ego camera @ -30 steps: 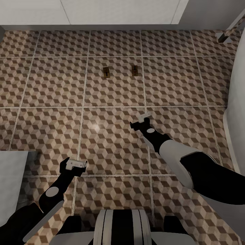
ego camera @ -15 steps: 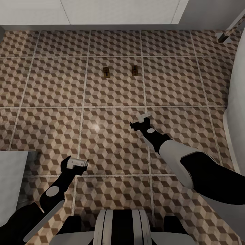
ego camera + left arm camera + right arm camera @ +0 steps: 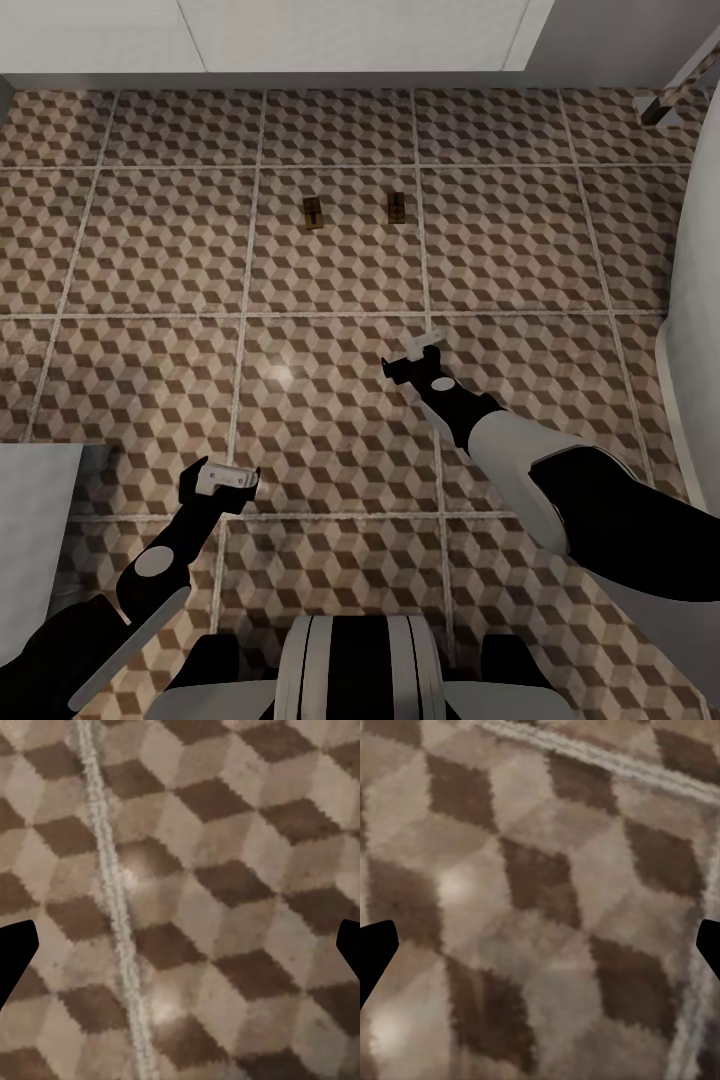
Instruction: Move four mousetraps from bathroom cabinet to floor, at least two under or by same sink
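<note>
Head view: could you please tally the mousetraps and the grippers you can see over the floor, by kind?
Mousetraps: 2, one and another, both flat on the bathroom floor.
Grippers: 2, the left gripper and the right gripper, both empty.
Total: 4.

Two mousetraps are lying side by side on the bathroom floor, apart, ahead of both arms.

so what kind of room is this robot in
Most likely a bathroom. The floor is large tiles printed with a brown, beige and white cube pattern with pale grout, a curved white fixture, perhaps a tub, stands at the right edge, and two small mousetraps lie on the tiles ahead.
</note>
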